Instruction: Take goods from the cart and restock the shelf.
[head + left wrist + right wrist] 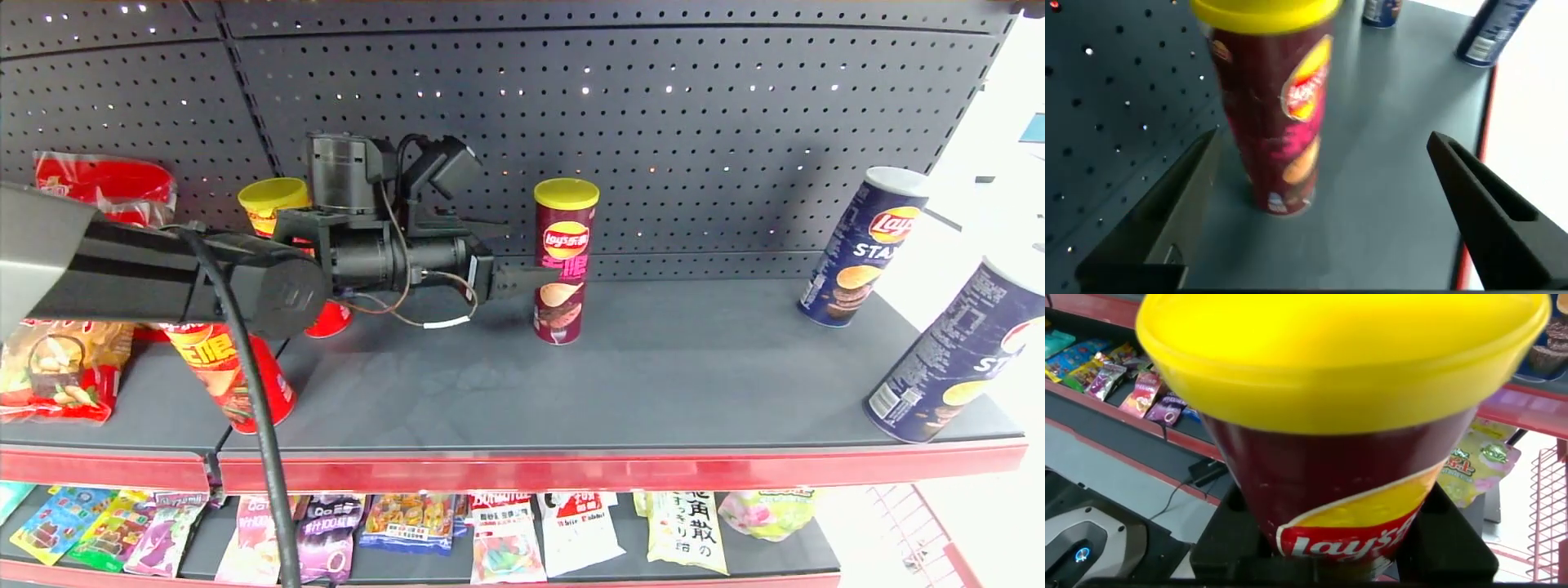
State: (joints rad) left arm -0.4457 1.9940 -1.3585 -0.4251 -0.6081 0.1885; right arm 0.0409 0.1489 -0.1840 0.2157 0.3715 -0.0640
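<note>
Left wrist view: the left gripper (1323, 140), jaws apart, flanked the maroon can (1278, 122) standing upright on the shelf (1396, 196). The right gripper (1343, 555) clamped a second can (1331, 465). The next move called for moving further in and closing the left gripper on the can on the shelf.

Chip can (565, 261) upright on shelf (653, 384), left hand (549, 279) at its left, second can (1347, 416) in right hand (1339, 543)

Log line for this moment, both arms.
left gripper: open, fingers flanking maroon can on shelf | right gripper: shut on second can
</note>
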